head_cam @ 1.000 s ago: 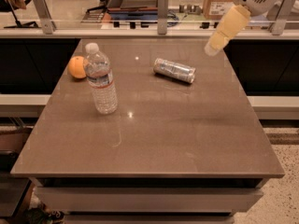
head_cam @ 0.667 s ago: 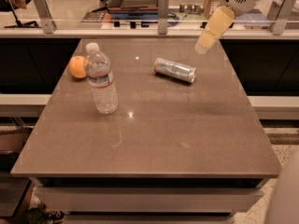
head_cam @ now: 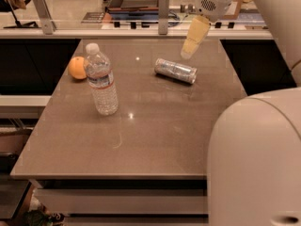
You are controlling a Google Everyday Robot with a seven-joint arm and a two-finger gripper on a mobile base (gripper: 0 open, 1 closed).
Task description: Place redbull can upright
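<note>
No text is legible on the redbull can point(head_cam: 175, 70) or water bottle point(head_cam: 101, 81). The gripper point(head_cam: 188, 52) hangs near the tabletop's far edge.

Drifting toward 9 o'clock and dipping lower with the hand point(head_cam: 189, 48), now hanging near the redbull can point(head_cam: 175, 71) at its 1 o'clock; crowding in at 5 o'clock with the pale arm point(head_cam: 254, 159).

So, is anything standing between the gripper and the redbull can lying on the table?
Nothing visible. The gripper hangs just above the redbull can, with only air between them. The water bottle and the orange stand well aside.
</note>
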